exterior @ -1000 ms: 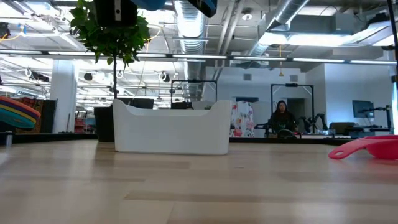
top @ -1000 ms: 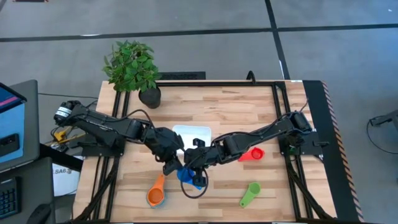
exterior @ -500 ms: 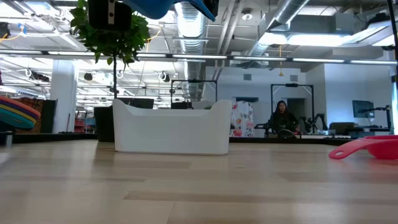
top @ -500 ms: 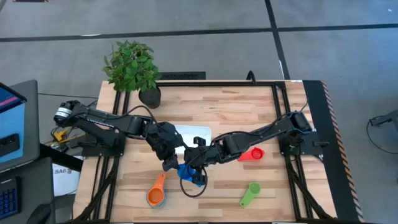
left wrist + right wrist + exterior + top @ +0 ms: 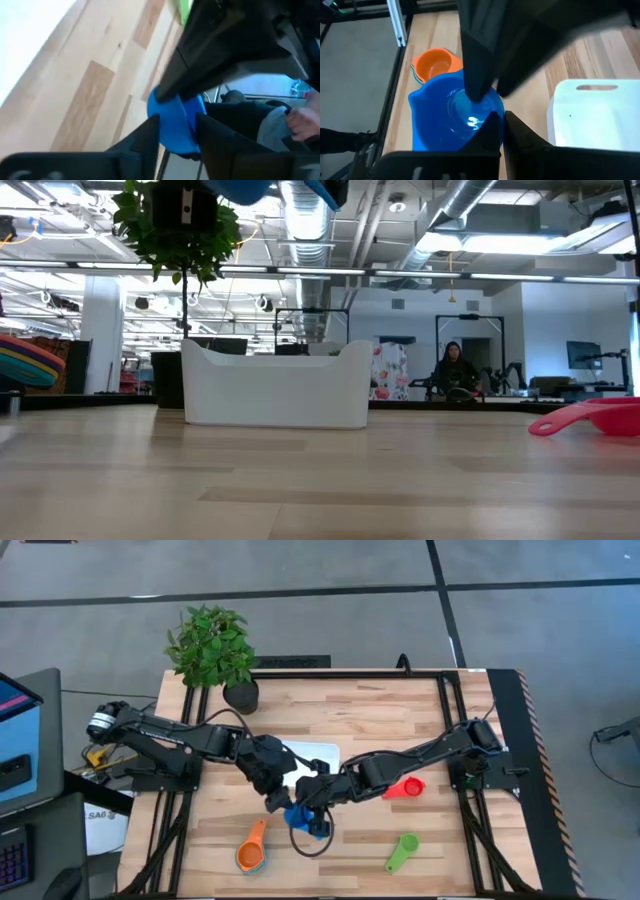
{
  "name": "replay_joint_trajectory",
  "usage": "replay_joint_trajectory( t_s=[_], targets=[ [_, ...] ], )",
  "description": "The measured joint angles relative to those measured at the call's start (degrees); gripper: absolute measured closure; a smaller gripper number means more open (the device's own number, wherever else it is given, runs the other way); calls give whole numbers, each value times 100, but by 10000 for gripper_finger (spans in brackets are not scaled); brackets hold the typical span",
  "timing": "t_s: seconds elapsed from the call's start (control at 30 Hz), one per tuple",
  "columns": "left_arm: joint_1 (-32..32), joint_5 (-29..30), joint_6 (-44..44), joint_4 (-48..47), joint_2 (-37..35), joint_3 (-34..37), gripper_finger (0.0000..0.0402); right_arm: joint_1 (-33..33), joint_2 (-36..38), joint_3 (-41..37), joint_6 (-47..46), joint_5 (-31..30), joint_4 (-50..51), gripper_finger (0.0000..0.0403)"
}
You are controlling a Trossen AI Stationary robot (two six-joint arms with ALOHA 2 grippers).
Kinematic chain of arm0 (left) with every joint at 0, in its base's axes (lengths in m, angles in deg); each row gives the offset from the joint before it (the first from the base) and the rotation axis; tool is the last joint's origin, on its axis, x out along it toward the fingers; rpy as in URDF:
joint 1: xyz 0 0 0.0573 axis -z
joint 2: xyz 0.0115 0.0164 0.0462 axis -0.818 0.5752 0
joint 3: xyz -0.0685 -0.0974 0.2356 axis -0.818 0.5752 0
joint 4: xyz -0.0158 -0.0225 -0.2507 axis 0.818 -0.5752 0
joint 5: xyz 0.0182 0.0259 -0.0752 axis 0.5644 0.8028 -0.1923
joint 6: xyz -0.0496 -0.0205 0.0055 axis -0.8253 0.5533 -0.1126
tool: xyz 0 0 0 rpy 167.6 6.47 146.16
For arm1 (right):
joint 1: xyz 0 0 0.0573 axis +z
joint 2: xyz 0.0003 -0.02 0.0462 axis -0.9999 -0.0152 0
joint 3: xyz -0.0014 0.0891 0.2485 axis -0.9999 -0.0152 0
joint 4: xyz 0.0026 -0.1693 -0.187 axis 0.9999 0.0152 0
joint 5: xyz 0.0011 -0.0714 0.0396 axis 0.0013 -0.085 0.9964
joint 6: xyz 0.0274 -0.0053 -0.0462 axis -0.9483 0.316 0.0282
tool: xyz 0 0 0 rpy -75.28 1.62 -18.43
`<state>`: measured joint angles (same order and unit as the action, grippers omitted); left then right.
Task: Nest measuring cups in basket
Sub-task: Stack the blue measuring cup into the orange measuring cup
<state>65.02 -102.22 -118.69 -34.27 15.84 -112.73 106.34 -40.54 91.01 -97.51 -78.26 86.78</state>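
My right gripper [image 5: 308, 802] is shut on a blue measuring cup [image 5: 445, 117] and holds it above the table's middle, near side of the white basket [image 5: 318, 752]. A lighter blue round [image 5: 467, 107] shows in the cup's bottom. My left gripper [image 5: 177, 120] is open at the same cup. One finger [image 5: 475, 80] reaches down inside it and the other stands outside its wall. On the table lie an orange cup [image 5: 251, 852], a red cup [image 5: 405, 787] and a green cup [image 5: 402, 852]. My right gripper holds the blue cup at its rim [image 5: 487, 117] on the side toward the gripper; its own fingers hide the exact spot. They come slanting down from the table's right. The cup is lifted clear, mouth up. My left gripper stands astride the cup's wall [image 5: 177, 135]; whether it touches, I cannot tell.
A potted plant [image 5: 212, 650] stands at the far left corner. The basket [image 5: 275, 395] rests on the table just beyond the two grippers. Bare wood lies along the near edge between the orange and green cups. A person shows far off in the room behind.
My left gripper has rolled a little about its own axis at the blue cup. The cup stays up in my right gripper, clear of the table.
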Motion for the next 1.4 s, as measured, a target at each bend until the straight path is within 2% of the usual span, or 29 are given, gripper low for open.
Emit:
replay_joint_trajectory(
  t_s=[0.1,0.17,0.27,0.43,0.6,0.9,1.03,1.2,1.3,1.4],
  targets=[
    [1,135,11,-10,0,1,268,0,5,1,67,-1,-13,389],
    [-1,54,-48,-19,2,2,273,-2,5,3,100,-1,-11,388],
    [-4,-93,-139,-62,2,2,308,0,5,5,98,0,-23,389],
    [-9,-338,-266,-120,2,2,390,4,5,5,105,6,-17,391],
    [-7,-415,-387,-303,2,0,399,4,3,5,118,6,-30,387],
    [-17,-418,-288,-343,0,0,377,4,-1,5,50,1,-57,387],
    [61,-303,112,-380,-2,0,346,-70,-1,5,-893,267,-51,390],
    [157,301,422,-651,-94,0,315,-225,-1,5,-2134,849,69,391],
    [277,801,612,-732,-281,0,312,-287,-1,5,-2385,1001,301,388],
    [557,1457,785,-774,-476,15,316,-334,-1,5,-2580,1444,450,389]
  ],
)
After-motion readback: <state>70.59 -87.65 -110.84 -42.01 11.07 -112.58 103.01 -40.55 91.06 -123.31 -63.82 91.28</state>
